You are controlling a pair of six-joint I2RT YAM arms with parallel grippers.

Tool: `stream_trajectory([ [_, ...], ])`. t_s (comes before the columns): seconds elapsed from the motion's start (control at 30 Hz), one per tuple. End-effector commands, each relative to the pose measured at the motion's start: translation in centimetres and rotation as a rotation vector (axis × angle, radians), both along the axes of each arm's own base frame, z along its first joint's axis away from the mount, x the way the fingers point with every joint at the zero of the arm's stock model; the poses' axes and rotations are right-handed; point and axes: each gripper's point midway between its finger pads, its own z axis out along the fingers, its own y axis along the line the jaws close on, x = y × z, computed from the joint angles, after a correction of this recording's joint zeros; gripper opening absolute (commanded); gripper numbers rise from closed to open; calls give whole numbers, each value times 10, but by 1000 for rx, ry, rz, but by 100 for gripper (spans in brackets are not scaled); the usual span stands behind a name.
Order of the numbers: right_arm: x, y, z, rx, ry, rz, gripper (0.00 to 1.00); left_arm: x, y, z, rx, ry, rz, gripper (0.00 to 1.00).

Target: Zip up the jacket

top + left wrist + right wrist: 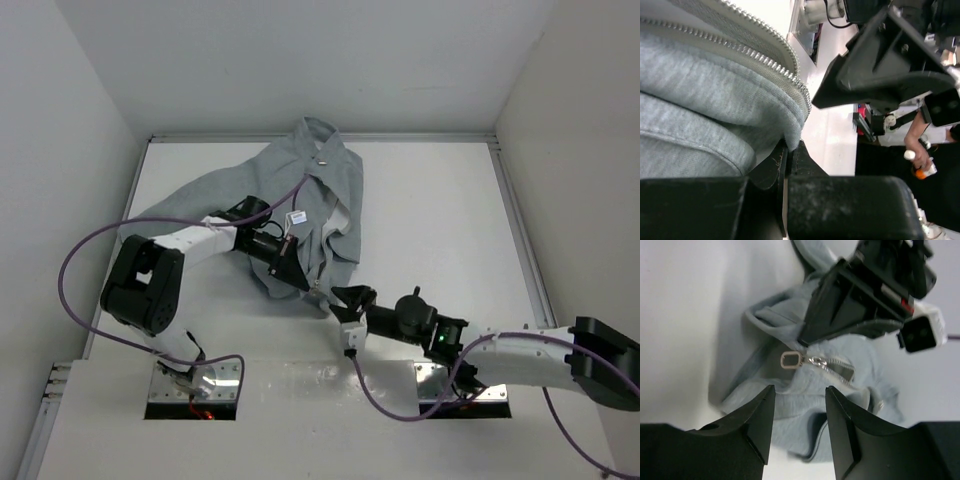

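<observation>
The grey jacket [300, 185] lies crumpled at the middle back of the table, its front partly open. My left gripper [296, 278] is shut on the jacket's lower hem; in the left wrist view its tips [789, 146] pinch a fold of grey cloth [700, 85] just below the zipper teeth [765, 57]. My right gripper [338, 296] sits just right of the hem, open. In the right wrist view it [800, 390] stands with nothing between its fingers, a short way from the zipper pull [790, 360], which lies flat on the jacket [795, 410].
White walls enclose the table [440, 220] on the left, back and right. Purple cables [75, 250] loop off both arms. The left gripper's body [850, 305] sits close behind the zipper's bottom end. A person's hand [920, 150] shows beyond the table.
</observation>
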Motion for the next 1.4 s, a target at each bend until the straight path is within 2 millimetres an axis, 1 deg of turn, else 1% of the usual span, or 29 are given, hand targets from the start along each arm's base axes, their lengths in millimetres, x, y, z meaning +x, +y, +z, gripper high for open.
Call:
stream_trajectory([
  [0.0, -20, 13, 41, 101, -240, 120, 45, -2, -2, 19, -26, 29, 33, 0],
  [0.03, -25, 15, 41, 92, -262, 143, 45, -1, -3, 23, -36, 5, 33, 0],
  [0.07, -30, 17, 36, 78, -270, 169, 45, -1, 0, 21, -29, 26, 45, 0],
  [0.1, -39, 20, 32, 68, -287, 204, 45, -1, -1, 25, -34, 19, 50, 0],
  [0.17, -45, 24, 28, 49, -319, 247, 46, -4, 3, 22, -49, 48, 55, 0],
  [0.2, -47, 25, 21, 16, -342, 264, 48, -2, 2, 21, -40, 83, 67, 0],
  [0.27, -44, 26, 22, 13, -375, 257, 51, -4, 1, 23, -57, 103, 65, 0],
  [0.3, -42, 28, 8, -38, -386, 268, 57, -4, 1, 25, -64, 113, 64, 0],
  [0.33, -39, 30, 17, -18, -433, 258, 59, -5, 1, 28, -78, 120, 55, 0],
  [0.37, -38, 31, 19, -12, -453, 257, 59, -5, 1, 29, -76, 130, 57, 0],
  [0.4, -34, 35, 4, -60, -463, 264, 61, -7, 1, 31, -84, 145, 52, 0],
  [0.43, -31, 40, 31, 19, -537, 242, 61, -8, 1, 33, -94, 150, 45, 0],
  [0.47, -26, 42, 37, 27, -577, 220, 61, -8, 1, 33, -94, 150, 45, 0],
  [0.5, -21, 51, 18, -26, -574, 220, 61, -9, 1, 35, -100, 163, 42, 0],
  [0.53, -15, 53, 35, 28, -619, 187, 56, -9, 1, 35, -100, 164, 42, 0],
  [0.57, -13, 62, 44, 50, -698, 193, 55, -9, 1, 35, -100, 164, 42, 0],
  [0.6, -7, 66, 38, 27, -700, 188, 55, -10, 1, 37, -107, 167, 37, 0],
  [0.63, 2, 73, 50, 66, -669, 149, 52, -10, 1, 39, -110, 158, 36, 0],
  [0.7, 6, 80, 51, 60, -680, 136, 50, -11, 1, 41, -114, 148, 35, 0],
  [0.73, 9, 81, 56, 69, -687, 125, 50, -13, 2, 41, -114, 148, 35, 0],
  [0.77, 9, 82, 53, 60, -687, 124, 50, -13, 2, 41, -114, 148, 35, 0],
  [0.83, 15, 82, 52, 45, -700, 111, 52, -13, 2, 44, -121, 131, 34, 0],
  [1.07, 21, 73, 48, 14, -726, 99, 52, -17, 3, 45, -134, 147, 23, 0],
  [1.2, 25, 56, 40, -16, -725, 91, 53, -19, 3, 48, -150, 155, 11, 0],
  [1.37, 30, 45, 36, -43, -729, 72, 54, -19, 3, 49, -157, 158, 6, 0],
])
